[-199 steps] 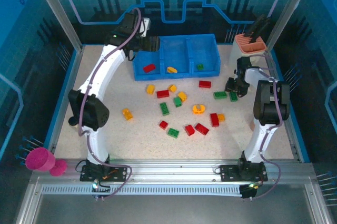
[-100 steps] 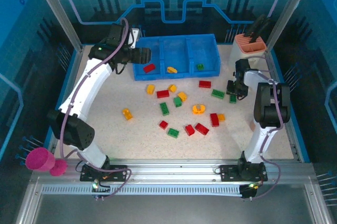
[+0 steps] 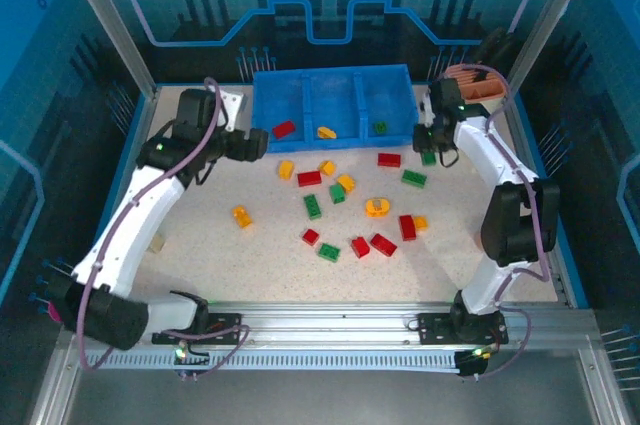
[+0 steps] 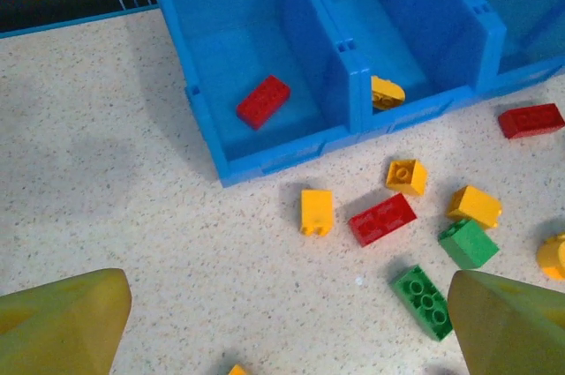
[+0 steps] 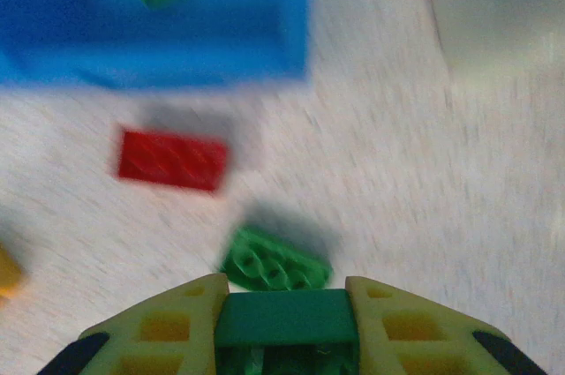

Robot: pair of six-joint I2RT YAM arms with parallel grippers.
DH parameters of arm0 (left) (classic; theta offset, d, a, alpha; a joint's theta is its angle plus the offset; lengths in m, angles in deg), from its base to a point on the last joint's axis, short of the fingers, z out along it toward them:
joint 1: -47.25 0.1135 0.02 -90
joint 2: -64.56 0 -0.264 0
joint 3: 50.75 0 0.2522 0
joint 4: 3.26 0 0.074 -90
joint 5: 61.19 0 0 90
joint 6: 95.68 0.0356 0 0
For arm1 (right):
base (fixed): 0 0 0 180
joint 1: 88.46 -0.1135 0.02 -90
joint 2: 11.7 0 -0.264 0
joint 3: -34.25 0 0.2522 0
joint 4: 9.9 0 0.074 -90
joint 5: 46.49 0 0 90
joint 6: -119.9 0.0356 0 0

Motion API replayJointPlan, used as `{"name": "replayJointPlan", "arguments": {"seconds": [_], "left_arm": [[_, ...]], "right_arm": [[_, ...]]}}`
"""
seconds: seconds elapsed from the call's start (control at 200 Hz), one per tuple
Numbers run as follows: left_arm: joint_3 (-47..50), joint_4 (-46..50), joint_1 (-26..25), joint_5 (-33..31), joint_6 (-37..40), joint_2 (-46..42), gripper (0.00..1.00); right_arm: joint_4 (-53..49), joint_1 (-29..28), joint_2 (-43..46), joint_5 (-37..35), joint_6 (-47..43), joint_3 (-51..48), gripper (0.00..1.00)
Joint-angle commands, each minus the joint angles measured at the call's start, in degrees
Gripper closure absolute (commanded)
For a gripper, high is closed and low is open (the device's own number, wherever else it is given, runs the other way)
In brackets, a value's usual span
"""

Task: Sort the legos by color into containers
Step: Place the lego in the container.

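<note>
- At the right end of the blue tray (image 3: 333,76), the right gripper (image 3: 430,150) hangs just off the tray's front corner. Its fingers are closed on a green brick (image 5: 284,318), which spans the gap from one finger to the other.
- Target: the right compartment (image 3: 392,100), which already contains one green piece (image 3: 380,126). A red piece (image 3: 283,129) lies in the left compartment and a yellow piece (image 3: 326,131) in the middle one.
- Governing relation: the right compartment lies to the left of the held brick and farther from the arm bases. In the right wrist view its blue wall sits ahead and to the left. The coming move is judged to be short: up over the wall, then inward.
- Arm selection: the right arm is much the nearer to this compartment. The left arm is at the opposite end of the tray.
- Left gripper (image 3: 255,145): fingers spread wide, nothing held. It hovers over the table (image 3: 200,245) near the tray's left front corner.
- Pieces nearest the left gripper: a loose yellow brick (image 4: 316,212) and a loose red brick (image 4: 381,219), both ahead of it, just in front of the tray wall.
- Caution: a flat green brick (image 5: 275,260) and a red brick (image 5: 172,161) lie on the table close under the right gripper — lift clear before moving sideways.
</note>
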Motion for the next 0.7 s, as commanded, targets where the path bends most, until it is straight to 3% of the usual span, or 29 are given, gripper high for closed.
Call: {"name": "replayJointPlan", "arguments": {"seconds": [0.0, 0.195, 0.46, 0.696], "left_arm": [[4.94, -8.49, 0.58, -2.15, 4.07, -4.34, 0.05], [9.32, -12.05, 0.58, -2.7, 6.71, -10.36, 0.03], [13.24, -14.18, 0.58, -2.85, 8.99, -16.56, 0.01], [13.22, -11.53, 0.58, -1.84, 9.95, -18.64, 0.02]], "right_arm": [[0.2, -2.89, -4.68, -3.72, -5.23, 7.9, 0.76], [0.92, -6.12, -18.18, -10.67, -11.17, 27.37, 0.77], [-5.38, -5.94, -38.2, -9.92, -13.06, 51.62, 0.75], [-4.28, -5.61, -46.41, -7.22, -13.66, 58.88, 0.71]]}}
